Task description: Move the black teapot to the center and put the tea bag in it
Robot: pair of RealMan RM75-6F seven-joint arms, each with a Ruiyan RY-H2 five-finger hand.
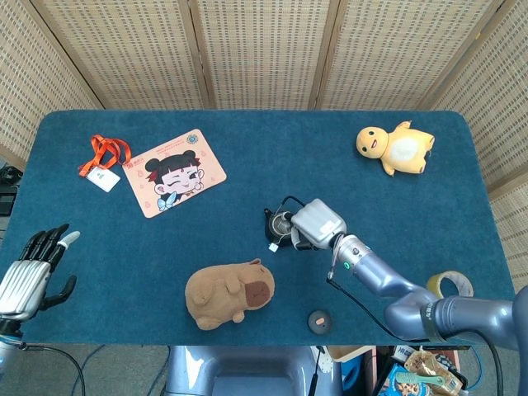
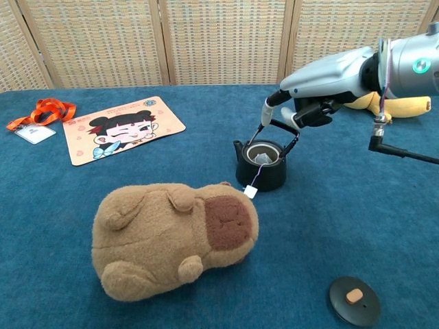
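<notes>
The black teapot [image 1: 280, 223] [image 2: 260, 164] stands near the table's middle with its lid off and its wire handle upright. Inside it lies the tea bag [image 2: 263, 158]; the string runs over the rim and the white tag [image 2: 248, 192] [image 1: 272, 246] hangs at the front. My right hand [image 1: 318, 221] [image 2: 305, 110] hovers just above and to the right of the pot, holding nothing, one finger pointing down toward the handle. My left hand [image 1: 33, 268] hovers at the table's near left edge, fingers spread, nothing in it.
The teapot's lid [image 1: 319, 320] [image 2: 354, 300] lies near the front edge. A brown capybara plush [image 1: 229, 293] [image 2: 175, 236] sits just in front of the pot. A yellow dinosaur plush [image 1: 396, 147], a cartoon mat [image 1: 174, 171] and an orange lanyard [image 1: 103, 161] lie farther off.
</notes>
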